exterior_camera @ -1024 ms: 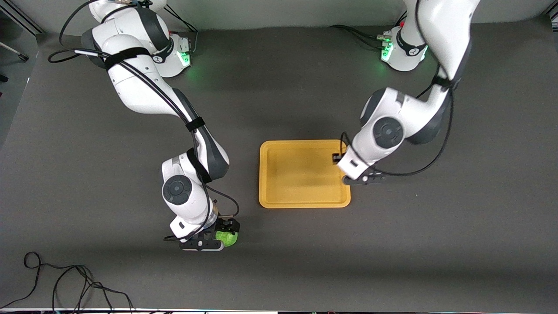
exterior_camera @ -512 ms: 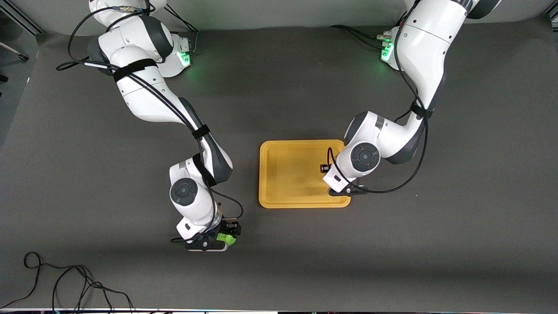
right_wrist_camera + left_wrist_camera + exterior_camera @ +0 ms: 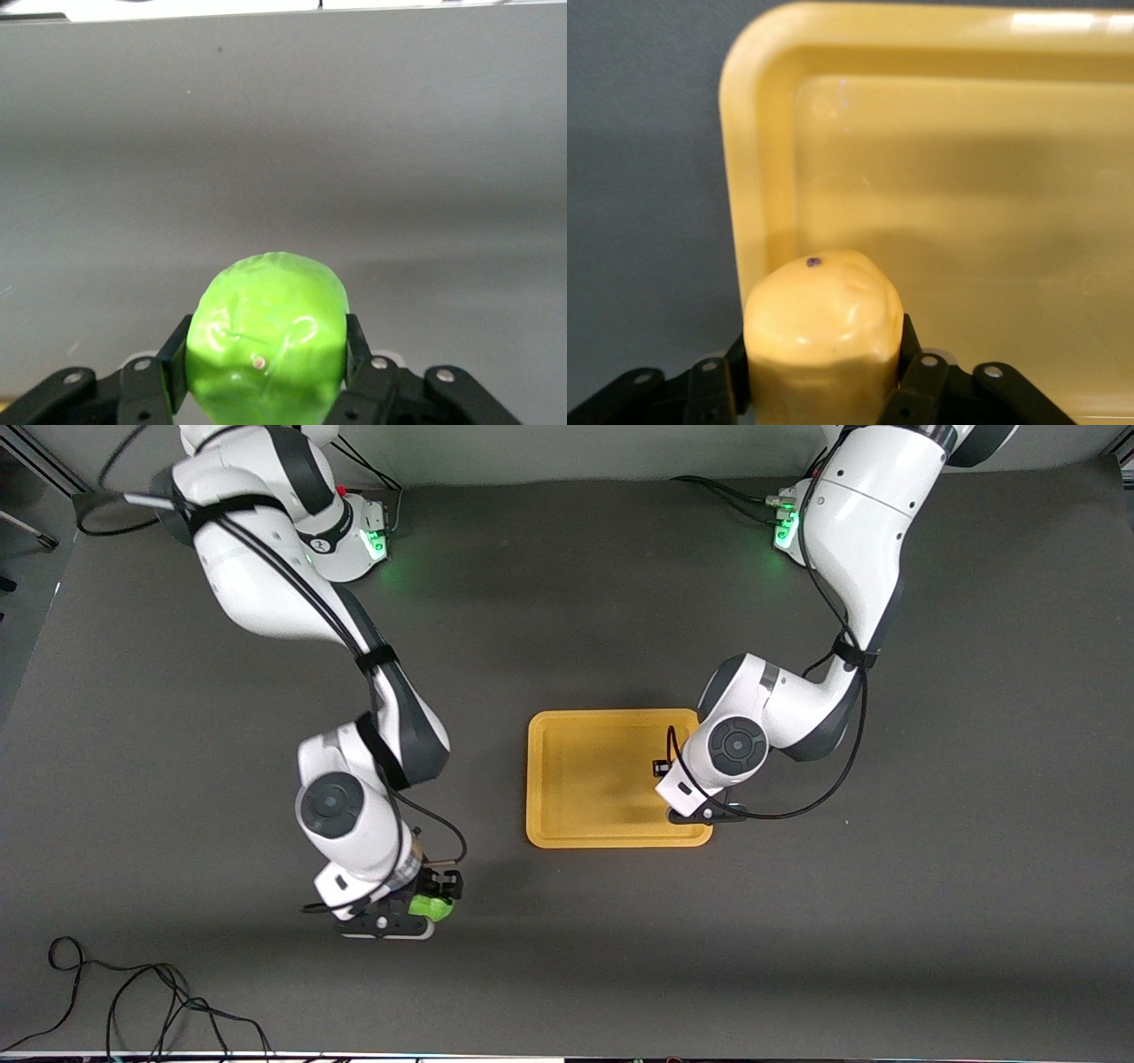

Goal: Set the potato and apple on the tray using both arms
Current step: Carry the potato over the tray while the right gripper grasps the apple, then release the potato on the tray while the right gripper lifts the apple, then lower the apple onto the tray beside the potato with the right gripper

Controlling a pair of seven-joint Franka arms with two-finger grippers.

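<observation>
Both fruits are gripped, neither is on the tray (image 3: 611,726) yet.

Left gripper (image 3: 824,390) – jaws closed on the potato (image 3: 822,341), holding it over the tray's corner toward the left arm's end, on the side nearer the front camera. The left wrist view shows bare tray floor just past the potato. In the front view the potato itself is hidden under the wrist.

Right gripper (image 3: 425,903) – jaws closed on the apple (image 3: 431,906), well apart from the tray, over the table toward the right arm's end. The right wrist view shows only bare table past the apple (image 3: 270,341), and a sliver of the tray at the lower left edge.

Step in hand, as judged: carry phase. The left arm looks about ready to lower and let go – it should set down inside the rim, not on it. The right arm needs to travel across to the tray, aiming for the free half so the two arms don't crowd each other.
</observation>
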